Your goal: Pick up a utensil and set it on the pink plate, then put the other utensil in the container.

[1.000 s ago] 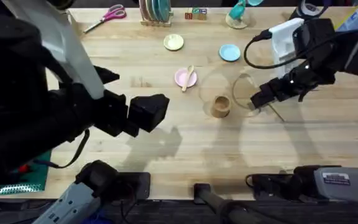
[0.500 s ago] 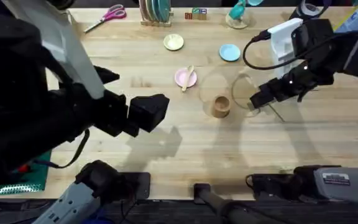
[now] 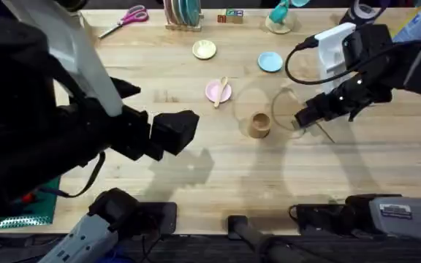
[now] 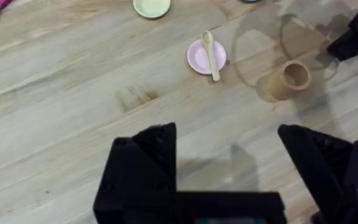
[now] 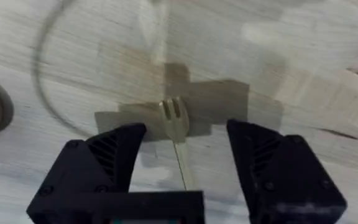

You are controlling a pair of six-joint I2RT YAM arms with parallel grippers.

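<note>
Barely anything has shifted: our right gripper point(image 5: 182, 149) hangs spread open over the fork point(image 5: 176, 127), which lies on the table beside the container point(image 3: 260, 124). Spoon point(image 3: 223, 90) already rests on the pink plate point(image 3: 215, 92). Our left gripper point(image 4: 229, 158) waits open, empty.

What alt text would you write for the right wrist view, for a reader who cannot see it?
The open right gripper hovers over a small wooden fork lying on the pale wooden table, with the fork between its two black fingers.
</note>
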